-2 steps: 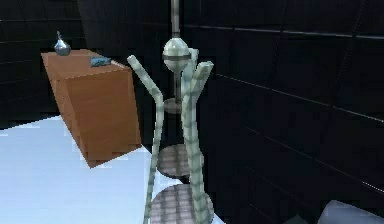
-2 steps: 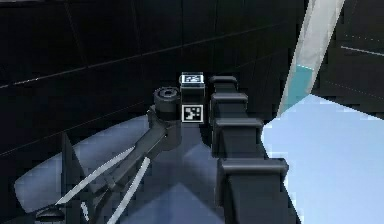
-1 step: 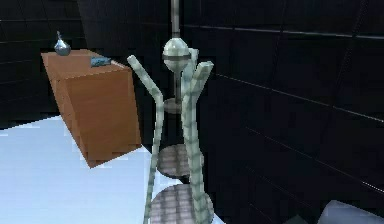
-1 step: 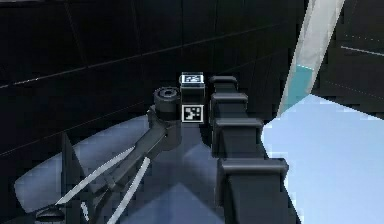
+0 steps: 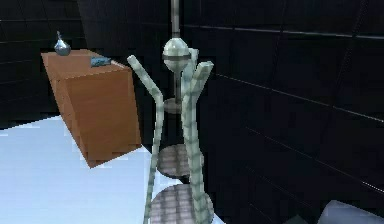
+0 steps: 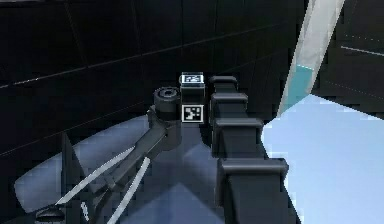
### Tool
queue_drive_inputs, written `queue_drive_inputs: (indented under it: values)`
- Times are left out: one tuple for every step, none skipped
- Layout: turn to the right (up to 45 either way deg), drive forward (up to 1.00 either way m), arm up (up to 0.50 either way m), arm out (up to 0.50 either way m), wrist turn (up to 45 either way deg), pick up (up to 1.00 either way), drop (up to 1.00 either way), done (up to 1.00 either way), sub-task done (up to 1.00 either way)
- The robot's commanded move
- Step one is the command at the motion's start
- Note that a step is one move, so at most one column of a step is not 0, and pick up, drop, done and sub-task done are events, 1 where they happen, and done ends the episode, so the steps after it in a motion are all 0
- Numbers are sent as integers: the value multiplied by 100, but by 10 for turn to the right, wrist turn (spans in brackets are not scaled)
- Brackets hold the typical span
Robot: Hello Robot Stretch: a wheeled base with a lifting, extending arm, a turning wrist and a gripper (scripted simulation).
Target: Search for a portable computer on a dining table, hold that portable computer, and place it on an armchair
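In the arm side view the dark arm (image 6: 240,150) rises from the bottom edge to two white marker squares (image 6: 192,95). Left of them is the gripper's dark body, and its thin fingers (image 6: 118,172) slant down to the left. The gripper (image 6: 92,195) lies over a rounded grey-blue surface (image 6: 40,180) at the lower left. I cannot tell whether it holds anything.
A brown wooden cabinet (image 5: 100,115) stands at the forward view's left, with a small grey object (image 5: 61,44) and a blue object (image 5: 100,61) on top. A pale green branching stand (image 5: 180,130) rises close ahead. Dark tiled walls (image 5: 300,100) surround a pale floor (image 5: 50,180). A pale upright post (image 6: 312,50) stands at the arm side view's right.
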Motion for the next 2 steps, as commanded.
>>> queue_drive_inputs:
  values:
    - [0, 0, 0, 0, 0, 0, 100, 0, 0]
    - [0, 0, 0, -10, 0, 0, 0, 0, 0]
